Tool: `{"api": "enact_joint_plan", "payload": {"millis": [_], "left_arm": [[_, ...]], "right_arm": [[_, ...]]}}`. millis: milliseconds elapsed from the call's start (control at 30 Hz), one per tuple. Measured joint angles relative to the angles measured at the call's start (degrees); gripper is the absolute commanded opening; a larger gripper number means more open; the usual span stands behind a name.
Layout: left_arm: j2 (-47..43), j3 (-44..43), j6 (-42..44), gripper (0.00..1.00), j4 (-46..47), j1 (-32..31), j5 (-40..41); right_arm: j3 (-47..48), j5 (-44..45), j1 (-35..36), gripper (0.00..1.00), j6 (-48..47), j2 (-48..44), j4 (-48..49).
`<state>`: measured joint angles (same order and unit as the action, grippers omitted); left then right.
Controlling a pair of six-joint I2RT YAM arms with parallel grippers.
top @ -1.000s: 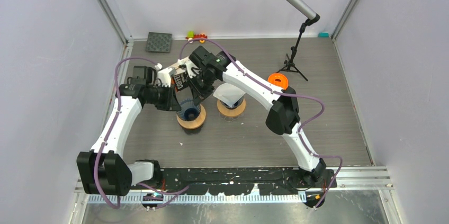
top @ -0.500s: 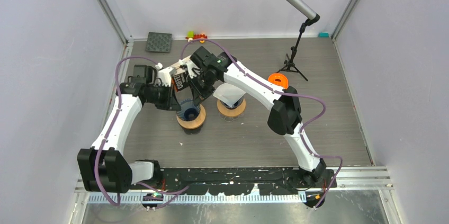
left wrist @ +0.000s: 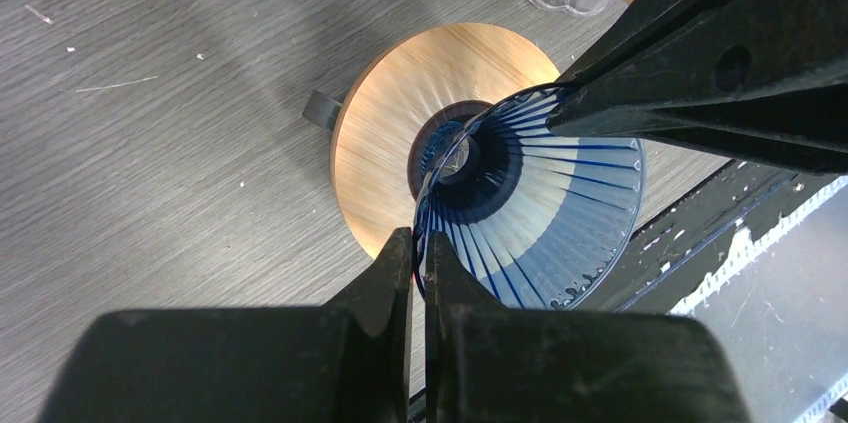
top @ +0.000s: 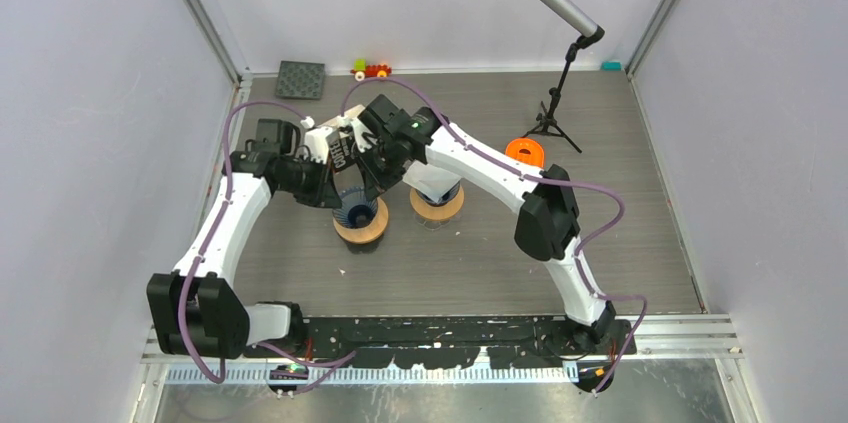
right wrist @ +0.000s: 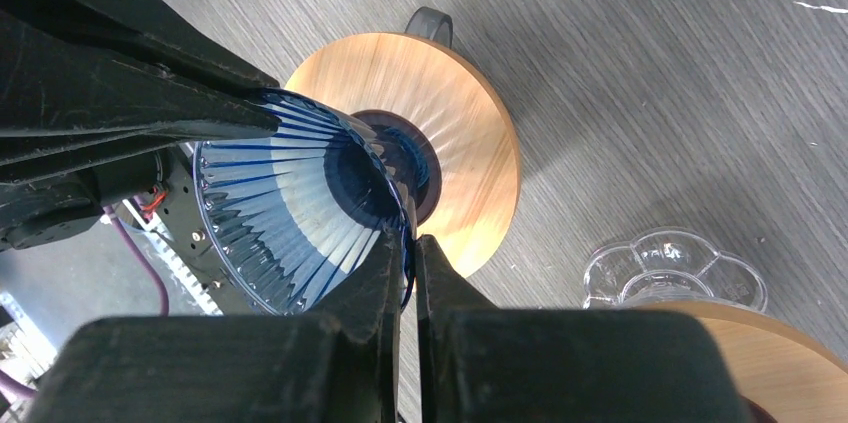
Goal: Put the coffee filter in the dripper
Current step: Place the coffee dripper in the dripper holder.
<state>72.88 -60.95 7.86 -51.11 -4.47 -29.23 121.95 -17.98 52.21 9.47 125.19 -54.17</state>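
Showing your left gripper [left wrist: 420,243] and right gripper [right wrist: 412,233] each pinched shut on opposite rims of the blue dripper [left wrist: 540,213], coffee filter [top: 432,181] apparently just beyond the right one: pull unevenly and you may topple the dripper.

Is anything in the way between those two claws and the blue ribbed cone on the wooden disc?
Nothing visible stands between them. The left gripper and the right gripper are each closed on the thin rim of the blue dripper, on opposite sides of it, with the rim directly between their fingertips.
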Motion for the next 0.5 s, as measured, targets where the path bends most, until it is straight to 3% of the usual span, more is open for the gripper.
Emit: {"api": "enact_joint_plan", "payload": {"millis": [500], "left_arm": [[-4.0, 2.8, 3.3, 0.00, 3.1, -2.9, 4.2]], "right_arm": [[-5.6, 3.1, 1.1, 0.00, 0.5, -3.1, 5.0]]}}
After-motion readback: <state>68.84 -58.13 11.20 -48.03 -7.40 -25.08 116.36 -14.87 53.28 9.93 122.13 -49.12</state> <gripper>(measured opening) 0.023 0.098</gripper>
